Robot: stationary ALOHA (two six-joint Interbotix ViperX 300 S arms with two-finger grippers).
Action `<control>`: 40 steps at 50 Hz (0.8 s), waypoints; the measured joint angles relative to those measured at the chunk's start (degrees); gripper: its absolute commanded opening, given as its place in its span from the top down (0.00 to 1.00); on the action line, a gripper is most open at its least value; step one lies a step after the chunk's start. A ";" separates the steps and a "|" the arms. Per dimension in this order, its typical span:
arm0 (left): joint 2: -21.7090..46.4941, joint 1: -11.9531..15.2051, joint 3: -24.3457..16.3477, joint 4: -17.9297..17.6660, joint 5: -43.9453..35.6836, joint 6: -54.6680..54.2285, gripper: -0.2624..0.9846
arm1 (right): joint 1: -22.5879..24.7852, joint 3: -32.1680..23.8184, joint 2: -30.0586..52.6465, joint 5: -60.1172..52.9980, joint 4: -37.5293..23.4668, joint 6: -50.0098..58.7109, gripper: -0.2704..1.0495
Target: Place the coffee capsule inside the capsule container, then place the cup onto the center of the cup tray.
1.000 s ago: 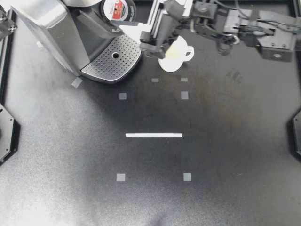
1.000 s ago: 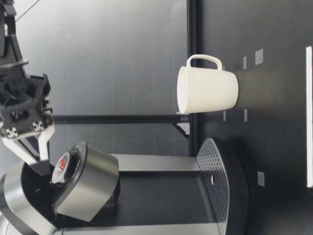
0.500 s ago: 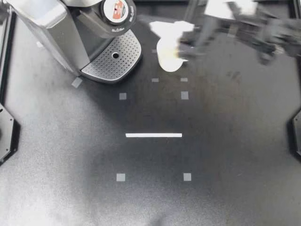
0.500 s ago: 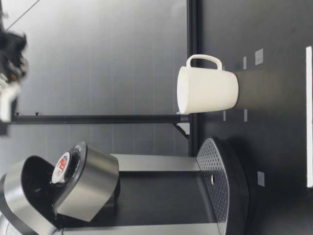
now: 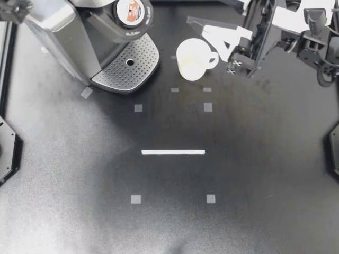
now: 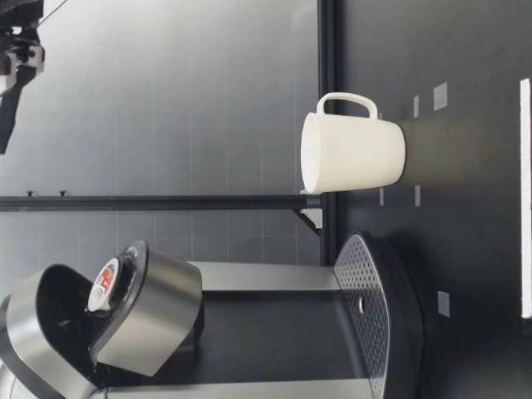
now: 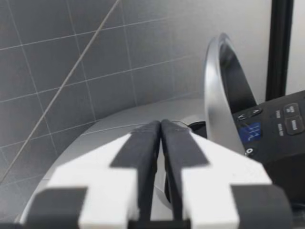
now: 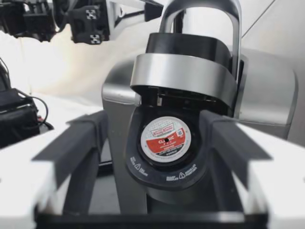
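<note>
The red-and-white coffee capsule (image 5: 131, 10) sits in the coffee machine's raised capsule holder (image 5: 139, 24); the right wrist view shows the capsule (image 8: 165, 135) ahead, between my spread fingers. The white cup (image 5: 193, 59) stands upright on the table to the right of the perforated cup tray (image 5: 142, 71). My right gripper (image 5: 207, 36) hovers open and empty just right of the cup, high above the table. In the left wrist view my left gripper (image 7: 160, 130) is shut on nothing, behind the machine's open lid (image 7: 224, 90). In the low view the cup (image 6: 353, 154) stands beside the tray (image 6: 376, 309).
The silver coffee machine (image 5: 58, 32) fills the table's back left corner. A white tape line (image 5: 172, 152) and small grey squares mark the table's middle. A dark gripper finger (image 6: 12, 96) hangs high above the cup in the low view.
My right gripper has pulled away from the capsule holder, rising and moving right past the cup. The capsule stays in the holder. The cup has not moved.
</note>
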 measured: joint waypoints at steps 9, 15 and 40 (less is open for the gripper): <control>1.32 0.09 -0.70 0.09 -1.41 -1.05 0.65 | 0.00 0.88 -1.41 -0.79 -0.09 0.00 0.27; 1.76 0.18 -0.79 0.09 -3.16 -1.14 0.65 | 0.00 1.23 -1.76 -1.41 0.00 0.00 0.27; 1.76 0.26 -2.72 0.18 -15.73 -1.14 0.65 | 0.00 1.32 -1.93 -1.76 -0.09 0.09 0.27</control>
